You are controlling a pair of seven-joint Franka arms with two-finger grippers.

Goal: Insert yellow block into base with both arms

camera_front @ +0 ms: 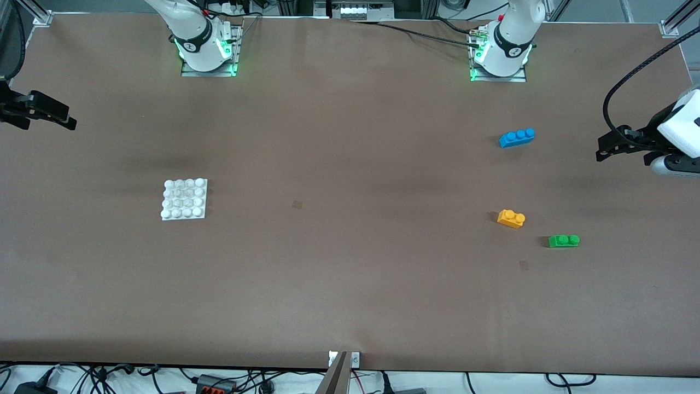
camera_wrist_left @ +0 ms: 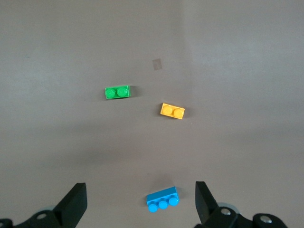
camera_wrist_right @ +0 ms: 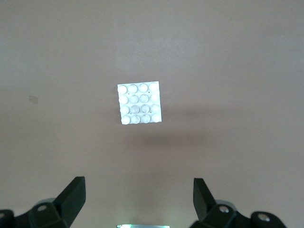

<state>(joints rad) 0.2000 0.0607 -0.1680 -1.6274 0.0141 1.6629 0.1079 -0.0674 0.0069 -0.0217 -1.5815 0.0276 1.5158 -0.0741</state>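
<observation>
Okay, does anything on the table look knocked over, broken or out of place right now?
Nothing stands out. The yellow block, green brick and blue brick all sit studs up toward the left arm's end; the base lies flat toward the right arm's end. The left claw and right claw are open and empty.

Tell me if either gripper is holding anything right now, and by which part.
Nothing is held. The left gripper and right gripper are both open and empty; the yellow block lies untouched on the table.
</observation>
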